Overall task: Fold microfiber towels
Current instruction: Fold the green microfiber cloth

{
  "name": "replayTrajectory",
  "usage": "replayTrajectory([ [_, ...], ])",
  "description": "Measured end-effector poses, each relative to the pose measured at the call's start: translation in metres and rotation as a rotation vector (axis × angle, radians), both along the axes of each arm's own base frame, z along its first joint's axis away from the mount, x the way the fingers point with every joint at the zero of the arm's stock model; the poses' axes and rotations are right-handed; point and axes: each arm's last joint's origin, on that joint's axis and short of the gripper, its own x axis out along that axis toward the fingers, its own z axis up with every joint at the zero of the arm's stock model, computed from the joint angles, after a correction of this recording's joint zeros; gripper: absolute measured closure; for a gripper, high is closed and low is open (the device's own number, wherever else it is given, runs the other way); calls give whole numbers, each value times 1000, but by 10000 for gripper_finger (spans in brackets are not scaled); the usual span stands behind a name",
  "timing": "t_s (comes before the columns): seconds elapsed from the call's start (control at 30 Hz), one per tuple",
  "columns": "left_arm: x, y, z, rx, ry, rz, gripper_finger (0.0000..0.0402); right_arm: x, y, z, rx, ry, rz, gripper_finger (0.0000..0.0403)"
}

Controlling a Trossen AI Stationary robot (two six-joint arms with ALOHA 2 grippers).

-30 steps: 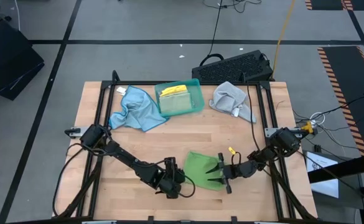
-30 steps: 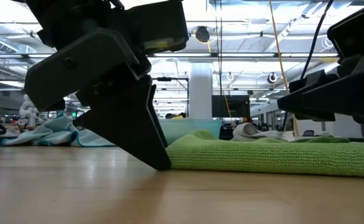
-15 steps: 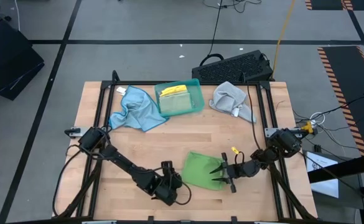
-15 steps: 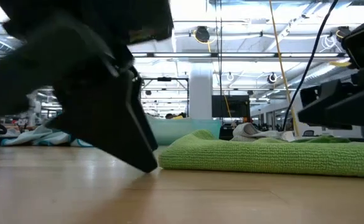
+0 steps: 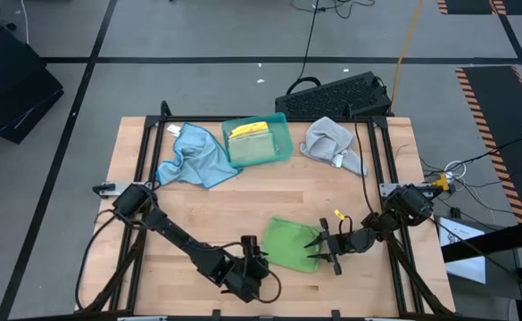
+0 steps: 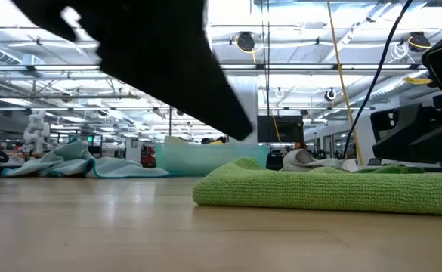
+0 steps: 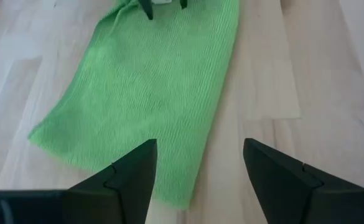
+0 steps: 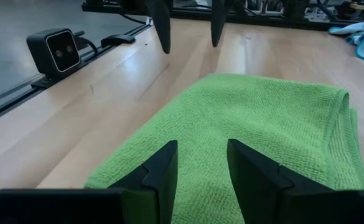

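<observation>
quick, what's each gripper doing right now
Left gripper: open, holding nothing, just above the near edge of the green towel.
Right gripper: open, empty, over the same towel.

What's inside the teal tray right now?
The teal tray holds a folded yellow towel on top of a green towel. Anything beneath them is covered.

We saw bare wood between the left gripper (image 5: 253, 259) and the teal tray (image 5: 283, 125), wide enough for a pass. Just ahead of its parted fingers (image 7: 132, 174) lay the folded green towel (image 5: 289, 242), flat and low, the only thing in its path. The right gripper (image 5: 319, 251) stood at the towel's opposite edge, fingers (image 8: 160, 171) apart over the cloth, blocking a straight run across. Well beyond both, the light blue towel (image 5: 189, 156) and grey towel (image 5: 332, 143) flanked the tray.
</observation>
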Motion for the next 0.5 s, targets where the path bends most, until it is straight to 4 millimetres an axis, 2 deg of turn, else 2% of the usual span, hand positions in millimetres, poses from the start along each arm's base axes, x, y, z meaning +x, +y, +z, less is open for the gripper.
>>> replayTrajectory([
  [0.27,13,-4,-9,34,42,2,158,0,0,-1,3,8,1,273],
  [0.5,9,1,-13,76,98,36,158,-1,1,-1,5,8,13,273],
])
